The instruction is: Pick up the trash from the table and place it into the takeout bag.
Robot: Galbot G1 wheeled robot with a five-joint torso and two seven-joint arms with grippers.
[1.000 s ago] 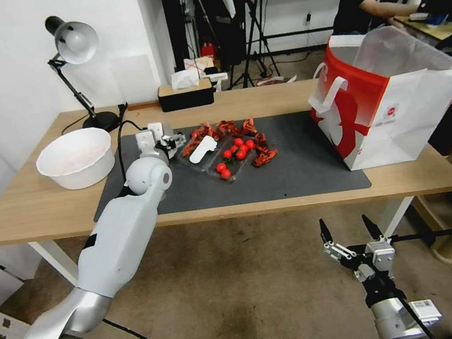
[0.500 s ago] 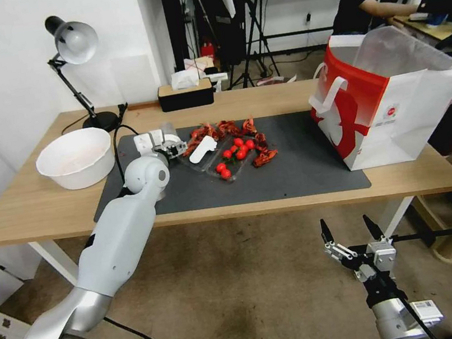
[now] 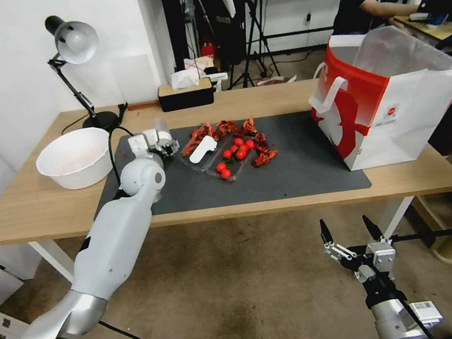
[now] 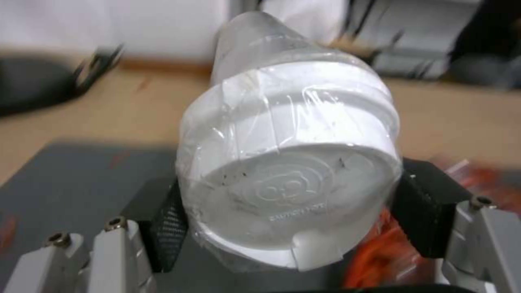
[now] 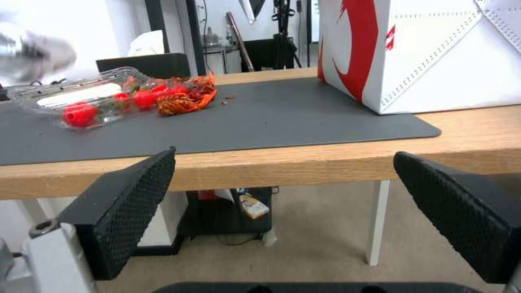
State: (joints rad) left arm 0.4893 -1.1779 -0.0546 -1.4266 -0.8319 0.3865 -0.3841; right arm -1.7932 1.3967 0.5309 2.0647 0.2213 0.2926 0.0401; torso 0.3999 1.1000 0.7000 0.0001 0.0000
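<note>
Since a second ago the left gripper [image 3: 164, 139] has risen a little at the left end of the dark mat [image 3: 293, 165], beside the clear tray [image 3: 219, 159] of cherry tomatoes, carrying a clear cup [image 4: 287, 162] with it. Its jaws are clamped on the sides of the cup's white lid [image 4: 293, 195], which is wrapped in clear film. The lid bears an embossed round emblem with a line of small lettering under it, too fine to read. The takeout bag [image 3: 392, 105] stands open at the right end of the table [image 3: 34, 209], with a small red round logo on its white face. The right gripper [image 3: 351, 233] hangs below the table edge, jaws spread apart and holding nothing.
</note>
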